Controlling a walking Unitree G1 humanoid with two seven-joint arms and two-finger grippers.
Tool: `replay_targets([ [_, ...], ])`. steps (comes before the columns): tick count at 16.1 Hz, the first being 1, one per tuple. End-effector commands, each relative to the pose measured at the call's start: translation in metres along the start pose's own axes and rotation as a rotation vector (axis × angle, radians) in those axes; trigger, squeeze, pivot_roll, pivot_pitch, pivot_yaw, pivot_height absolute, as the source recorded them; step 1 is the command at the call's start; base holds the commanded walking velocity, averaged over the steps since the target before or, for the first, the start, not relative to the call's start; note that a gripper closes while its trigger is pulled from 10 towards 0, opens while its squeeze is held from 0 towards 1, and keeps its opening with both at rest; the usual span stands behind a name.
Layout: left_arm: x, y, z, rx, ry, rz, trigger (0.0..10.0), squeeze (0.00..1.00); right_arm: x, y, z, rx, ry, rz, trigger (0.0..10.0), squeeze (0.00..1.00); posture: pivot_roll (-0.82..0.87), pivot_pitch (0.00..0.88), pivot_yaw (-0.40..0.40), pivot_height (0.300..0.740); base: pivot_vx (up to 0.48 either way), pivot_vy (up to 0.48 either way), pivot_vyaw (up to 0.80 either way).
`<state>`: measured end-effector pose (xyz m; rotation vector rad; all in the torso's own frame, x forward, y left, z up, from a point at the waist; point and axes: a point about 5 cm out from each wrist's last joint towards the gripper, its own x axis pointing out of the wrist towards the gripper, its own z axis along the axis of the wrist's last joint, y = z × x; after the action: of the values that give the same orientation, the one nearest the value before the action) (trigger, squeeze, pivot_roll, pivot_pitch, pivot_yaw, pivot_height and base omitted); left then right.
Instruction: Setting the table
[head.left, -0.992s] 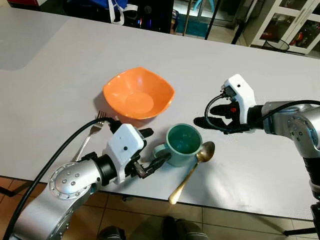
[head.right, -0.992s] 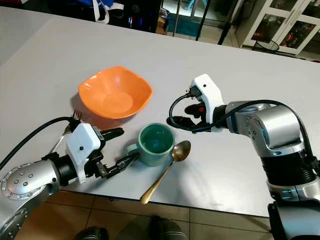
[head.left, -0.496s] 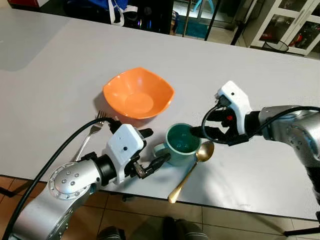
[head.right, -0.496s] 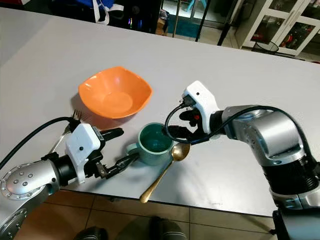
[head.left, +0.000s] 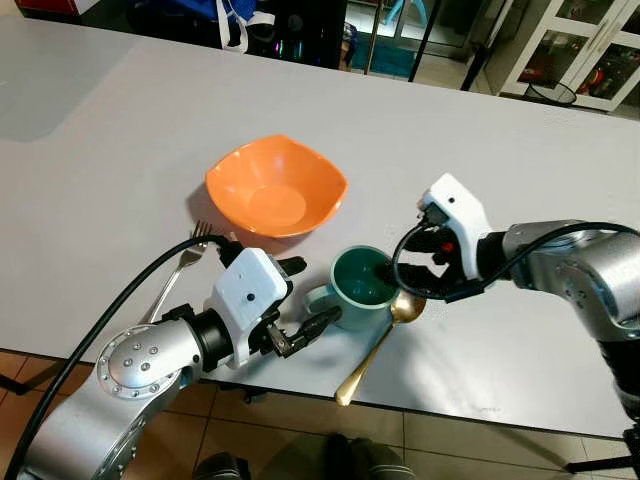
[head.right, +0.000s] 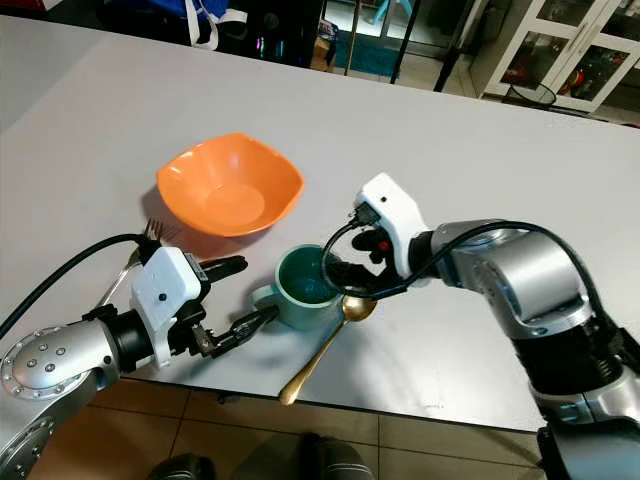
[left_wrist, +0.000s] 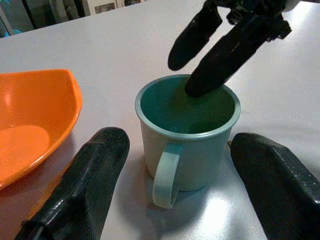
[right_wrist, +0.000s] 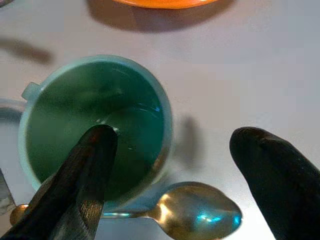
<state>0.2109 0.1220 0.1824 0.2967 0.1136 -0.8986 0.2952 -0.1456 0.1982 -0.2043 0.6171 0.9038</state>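
White table (head.left: 120, 130): one bowl (head.left: 277, 187), mug (head.left: 364, 289), spoon (head.left: 380, 336), fork (head.left: 183, 269); both claws spread.

The left arm (head.left: 140, 365) reaches in low, its wrist level, and the left gripper (head.left: 303, 300) is spread wide, one finger (left_wrist: 82, 187) on each side of the mug (head.left: 362, 288) handle without touching it. The right arm (head.left: 575, 270) is bent across from the other side; the right gripper (head.left: 405, 275) is parted over the far rim, one finger (right_wrist: 82, 175) dipped inside the mug, the other outside the wall.
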Motion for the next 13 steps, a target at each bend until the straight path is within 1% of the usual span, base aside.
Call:
replay_targets([
  [1,0.0,-0.005,0.004,0.011,-0.014,-0.017,10.0,0.0,0.001,0.001,-0.004,0.015,0.015,0.011,10.0,0.0,-0.07,0.133,-0.135,0.74,0.0,0.0,0.0],
  [3,0.0,-0.005,0.003,0.009,-0.013,-0.017,10.0,0.0,0.007,0.003,-0.006,0.033,0.028,0.036,10.0,0.0,-0.07,0.135,-0.138,0.74,0.0,0.0,0.0],
  [6,-0.001,-0.006,0.003,0.008,-0.012,-0.015,10.0,0.0,0.009,0.001,-0.008,0.063,0.048,0.026,10.0,0.0,-0.07,0.138,-0.142,0.74,0.0,0.0,0.0],
  [7,-0.001,-0.006,0.003,0.008,-0.011,-0.015,10.0,0.0,0.009,0.001,-0.008,0.076,0.054,0.023,7.2,0.0,-0.07,0.14,-0.143,0.74,0.0,0.0,0.0],
  [9,-0.001,-0.006,0.003,0.006,-0.01,-0.017,10.0,0.0,0.01,0.001,-0.007,0.09,0.054,0.031,0.0,0.0,-0.07,0.14,-0.142,0.74,0.0,0.0,0.0],
  [13,-0.002,-0.005,0.002,0.008,-0.007,-0.019,10.0,0.0,0.011,0.003,-0.004,0.093,0.047,0.04,0.0,0.0,-0.07,0.144,-0.138,0.74,0.0,0.0,0.0],
])
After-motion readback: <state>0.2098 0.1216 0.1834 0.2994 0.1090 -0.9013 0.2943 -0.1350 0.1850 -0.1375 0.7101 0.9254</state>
